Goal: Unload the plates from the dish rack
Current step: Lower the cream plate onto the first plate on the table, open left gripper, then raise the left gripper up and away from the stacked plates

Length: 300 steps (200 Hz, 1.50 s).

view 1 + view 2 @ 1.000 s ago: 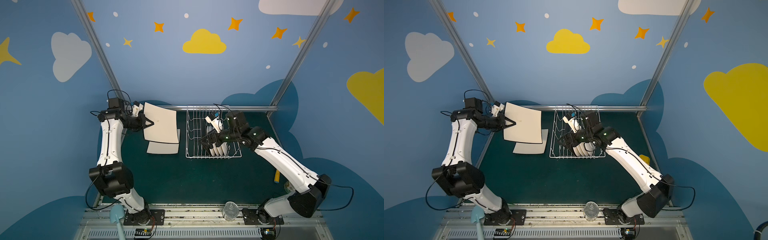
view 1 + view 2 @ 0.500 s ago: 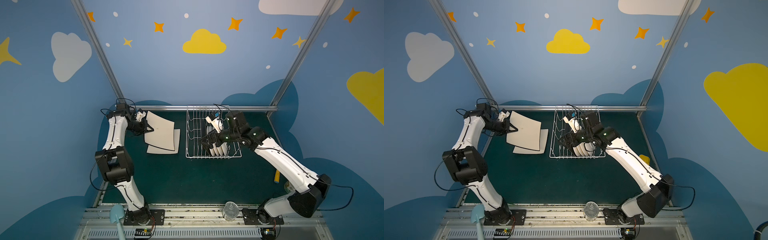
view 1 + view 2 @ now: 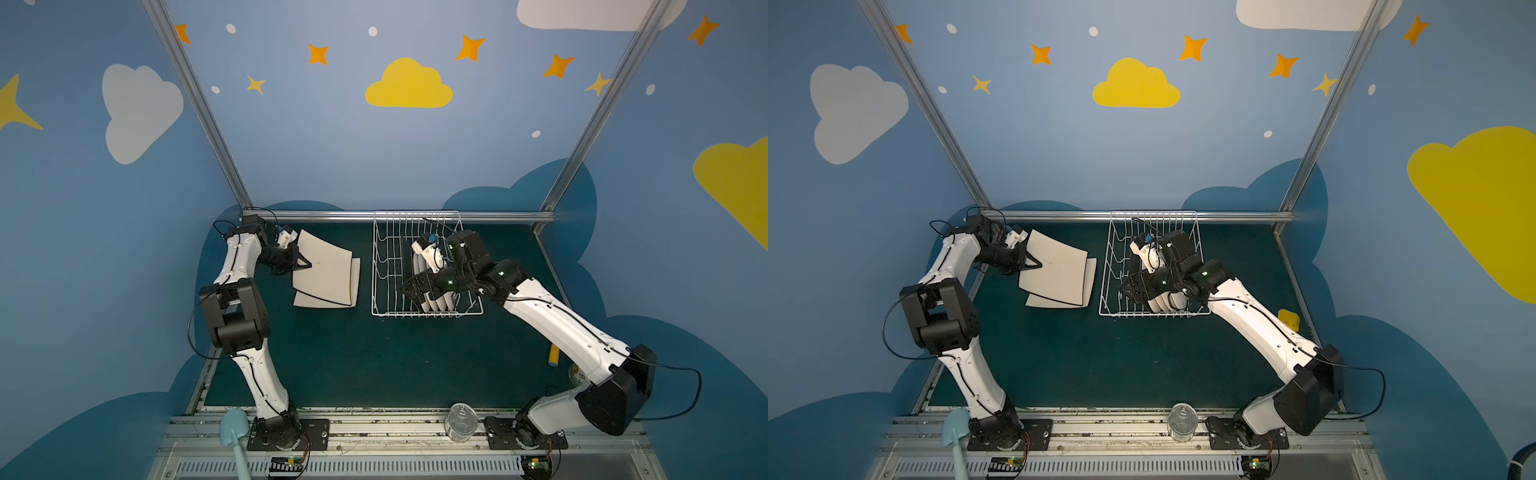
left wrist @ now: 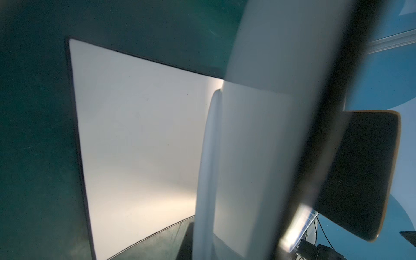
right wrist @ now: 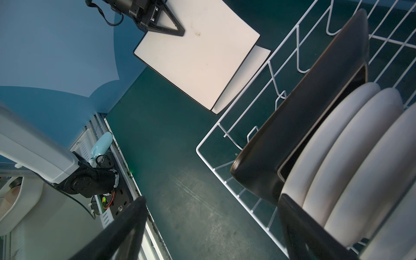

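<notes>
Top views show the left gripper (image 3: 304, 265) clenched on a cream plate (image 3: 330, 272), tilted over a second cream plate (image 3: 318, 302) on the table. The right gripper (image 3: 409, 289) is spread wide beside the black plate (image 5: 292, 117), which stands in the rack (image 3: 384, 266).

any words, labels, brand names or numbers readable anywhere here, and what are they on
No readable text anywhere.
Small printed item low at the right in a top view: marks too small and blurred to read.
No print showing on the cream square plates, black plate, round white plates or dish rack.
</notes>
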Each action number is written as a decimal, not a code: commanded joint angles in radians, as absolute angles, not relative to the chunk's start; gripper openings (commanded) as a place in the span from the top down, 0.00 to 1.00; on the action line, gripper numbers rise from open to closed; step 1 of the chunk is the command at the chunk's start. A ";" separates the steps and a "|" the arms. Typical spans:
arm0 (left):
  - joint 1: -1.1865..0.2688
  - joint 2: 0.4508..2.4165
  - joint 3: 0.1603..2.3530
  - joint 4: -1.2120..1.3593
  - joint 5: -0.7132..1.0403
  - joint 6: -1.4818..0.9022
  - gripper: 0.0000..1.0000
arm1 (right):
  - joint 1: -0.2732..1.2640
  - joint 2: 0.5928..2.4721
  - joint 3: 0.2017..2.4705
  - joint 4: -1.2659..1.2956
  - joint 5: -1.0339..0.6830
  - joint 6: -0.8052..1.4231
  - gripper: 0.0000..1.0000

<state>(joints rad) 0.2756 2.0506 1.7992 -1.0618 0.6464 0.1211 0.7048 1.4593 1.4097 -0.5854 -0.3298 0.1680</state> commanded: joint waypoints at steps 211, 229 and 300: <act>0.319 2.273 1.957 -1.153 0.809 0.172 0.83 | 0.729 1.475 1.416 -0.568 -0.209 0.145 0.10; 0.319 2.289 1.968 -1.166 0.786 0.175 0.81 | 0.731 1.478 1.421 -0.578 -0.197 0.146 0.10; 0.320 2.328 1.977 -1.171 0.759 0.175 0.75 | 0.736 1.494 1.432 -0.574 -0.200 0.146 0.10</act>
